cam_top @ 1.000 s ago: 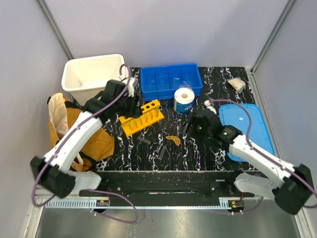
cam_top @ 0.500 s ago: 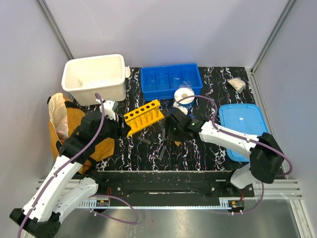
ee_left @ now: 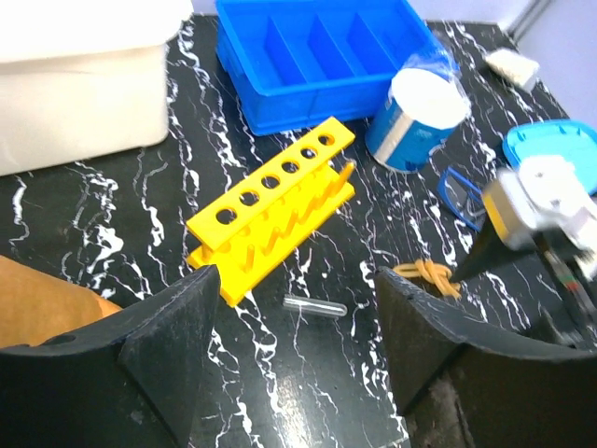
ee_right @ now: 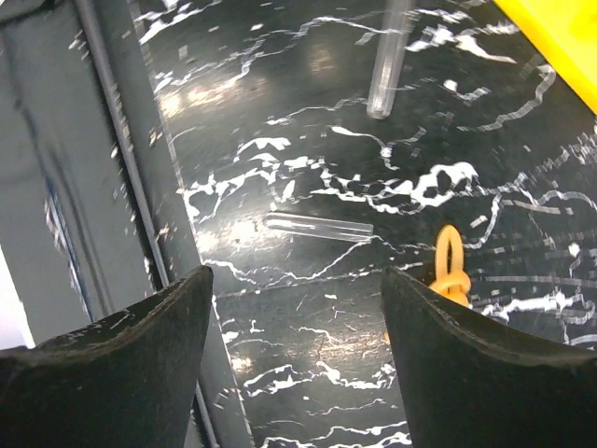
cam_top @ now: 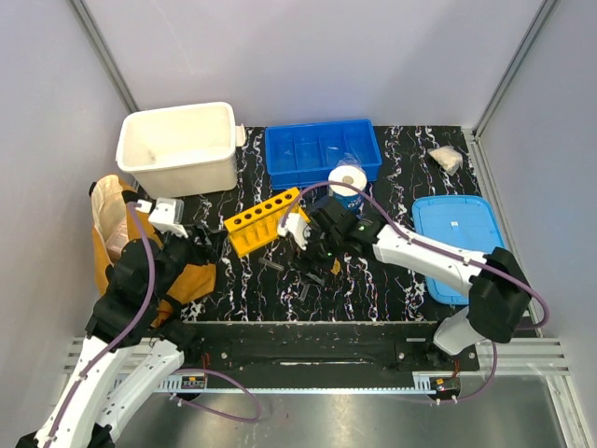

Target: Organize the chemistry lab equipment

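Black, white-veined tabletop (cam_top: 373, 291) boxed in by pale grey walls (cam_top: 308, 56); the left claw (ee_left: 297, 317) gapes wide and empty, the right claw (ee_right: 297, 317) likewise wide above a clear tube (ee_right: 319, 226).

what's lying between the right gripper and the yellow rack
In the right wrist view, two clear tubes lie flat: a near tube just ahead of the right gripper and a far tube nearer the yellow rack.

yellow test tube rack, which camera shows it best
The left wrist view: the yellow rack is whole, close and lit, with all six holes countable. The top external view shows the rack whole but small. The right wrist view catches only one yellow corner at the frame edge.
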You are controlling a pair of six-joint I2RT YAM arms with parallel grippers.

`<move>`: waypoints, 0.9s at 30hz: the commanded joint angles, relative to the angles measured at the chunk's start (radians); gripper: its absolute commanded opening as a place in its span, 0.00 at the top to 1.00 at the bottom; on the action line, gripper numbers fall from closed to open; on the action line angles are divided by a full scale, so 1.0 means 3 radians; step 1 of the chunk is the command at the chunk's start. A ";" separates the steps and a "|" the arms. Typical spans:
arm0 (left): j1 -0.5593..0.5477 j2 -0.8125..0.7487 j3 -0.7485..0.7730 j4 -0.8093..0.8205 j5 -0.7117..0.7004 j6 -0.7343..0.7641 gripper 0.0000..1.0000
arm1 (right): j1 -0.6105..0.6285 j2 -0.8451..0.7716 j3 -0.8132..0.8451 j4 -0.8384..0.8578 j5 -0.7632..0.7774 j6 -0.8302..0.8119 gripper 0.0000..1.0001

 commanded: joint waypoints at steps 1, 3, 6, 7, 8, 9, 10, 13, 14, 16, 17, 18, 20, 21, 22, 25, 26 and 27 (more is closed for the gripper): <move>0.0003 -0.0119 -0.0033 0.0228 -0.0357 -0.0030 0.28 | -0.0039 -0.0216 -0.0138 -0.0071 -0.0808 -0.1276 0.23; 0.0003 -0.0170 -0.0038 0.0228 -0.0429 -0.0040 0.27 | -0.0039 -0.0155 -0.0169 -0.0123 -0.0906 -0.1460 0.24; 0.0003 -0.0206 -0.0033 0.0193 -0.0577 -0.0060 0.27 | -0.0054 -0.0022 -0.0235 -0.0097 -0.0927 -0.1660 0.25; 0.0003 -0.0211 -0.0013 0.0162 -0.0633 -0.0075 0.27 | -0.0069 0.0029 -0.0256 -0.0092 -0.0952 -0.1726 0.25; 0.0003 -0.0236 -0.0008 0.0146 -0.0679 -0.0086 0.27 | -0.0064 0.0100 -0.0236 -0.0133 -0.0983 -0.1828 0.26; 0.0003 -0.0262 -0.0013 0.0151 -0.0715 -0.0096 0.27 | -0.0069 0.0167 -0.0200 -0.0158 -0.0993 -0.1925 0.27; 0.0003 -0.0303 -0.0023 0.0156 -0.0736 -0.0096 0.27 | -0.0074 0.0223 -0.0174 -0.0148 -0.0983 -0.1997 0.29; 0.0003 -0.0435 -0.0049 0.0187 -0.0838 -0.0111 0.27 | -0.0074 0.0427 -0.0088 -0.0133 -0.0942 -0.2156 0.31; 0.0003 -0.0471 -0.0054 0.0192 -0.0879 -0.0121 0.27 | -0.0074 0.0509 -0.0027 -0.0133 -0.0947 -0.2202 0.32; 0.0008 -0.0558 -0.0064 0.0192 -0.0955 -0.0137 0.25 | -0.0074 0.0703 0.0066 -0.0128 -0.0947 -0.2309 0.34; 0.0003 -0.0584 -0.0074 0.0192 -0.1001 -0.0142 0.25 | -0.0074 0.0770 0.0112 -0.0118 -0.0922 -0.2350 0.35; 0.0008 -0.0635 -0.0079 0.0197 -0.1032 -0.0152 0.24 | -0.0074 0.0826 0.0127 -0.0118 -0.0881 -0.2401 0.35; 0.0003 -0.0686 -0.0095 0.0198 -0.1083 -0.0162 0.23 | -0.0074 0.0883 0.0133 -0.0102 -0.0794 -0.2468 0.36; 0.0003 -0.0702 -0.0100 0.0203 -0.1104 -0.0168 0.23 | -0.0074 0.0888 0.0128 -0.0082 -0.0763 -0.2494 0.37; 0.0003 -0.0717 -0.0095 0.0203 -0.1109 -0.0168 0.23 | -0.0074 0.0893 0.0112 -0.0067 -0.0743 -0.2529 0.37; 0.0003 -0.0717 -0.0110 0.0213 -0.1119 -0.0168 0.22 | -0.0074 0.0883 0.0010 0.0000 -0.0677 -0.2571 0.38; 0.0003 -0.0712 -0.0110 0.0208 -0.1124 -0.0173 0.22 | -0.0074 0.0888 -0.0015 0.0015 -0.0636 -0.2586 0.39; 0.0003 -0.0702 -0.0100 0.0198 -0.1125 -0.0178 0.21 | -0.0074 0.0893 -0.0036 0.0046 -0.0580 -0.2601 0.40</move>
